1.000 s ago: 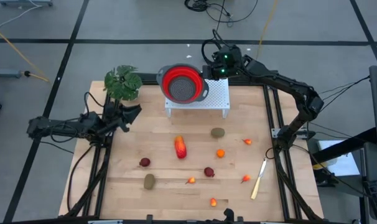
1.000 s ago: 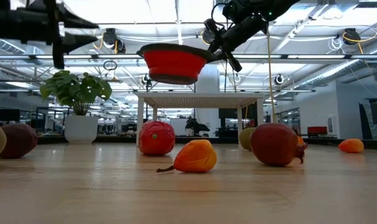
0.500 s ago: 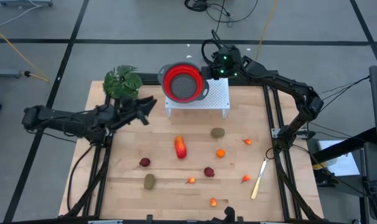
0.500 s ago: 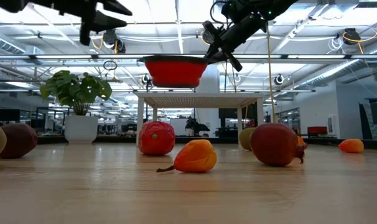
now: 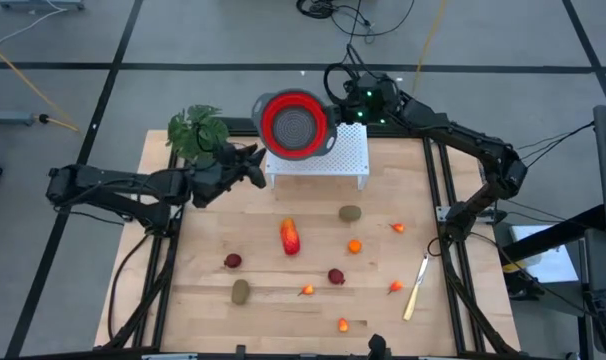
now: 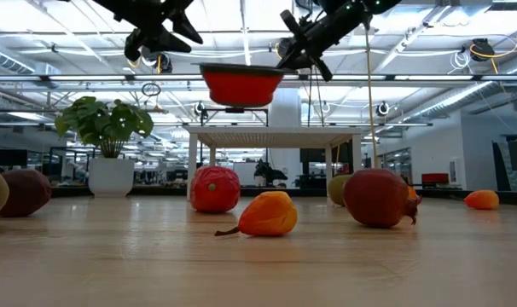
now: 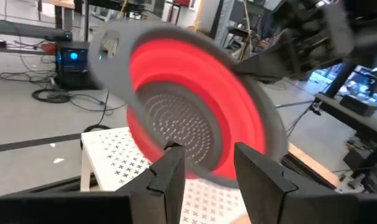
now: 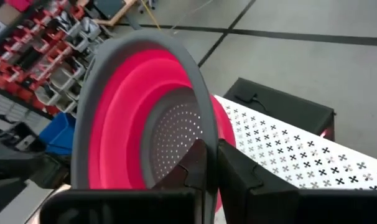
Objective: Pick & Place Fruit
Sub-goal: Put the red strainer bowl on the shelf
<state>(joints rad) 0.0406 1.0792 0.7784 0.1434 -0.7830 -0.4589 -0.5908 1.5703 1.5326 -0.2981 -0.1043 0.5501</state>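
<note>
A red colander with a grey rim (image 5: 293, 126) hangs above the white perforated stand (image 5: 345, 158) at the table's far side; it also shows in the low view (image 6: 241, 83). My right gripper (image 5: 332, 117) is shut on its rim. My left gripper (image 5: 255, 166) is open and empty, just left of the colander and near its level (image 6: 180, 32); the colander fills its wrist view (image 7: 195, 118). The fruit lie on the wooden table: a long red-orange piece (image 5: 290, 237), olive ovals (image 5: 350, 212) (image 5: 240, 291), dark red rounds (image 5: 232, 261) (image 5: 336, 276), and small orange bits (image 5: 354, 246). My right gripper holds the colander's grey rim (image 8: 206, 134) on the side toward the table's right. One finger (image 8: 190, 175) is inside the bowl and the other (image 8: 238, 171) outside. The fingers come from the table's right, slanting down. The colander is lifted clear of the stand, about level, its opening up.
A leafy green plant in a white pot (image 5: 196, 133) stands at the far left corner, close to my left arm. A pale-handled knife (image 5: 416, 287) lies near the table's right edge. Several small orange bits (image 5: 343, 324) lie toward the near edge.
My left gripper has swung from the table's left side toward the right and far edge and risen, ending close to the colander. My right gripper has lifted the colander a little and levelled it over the stand.
</note>
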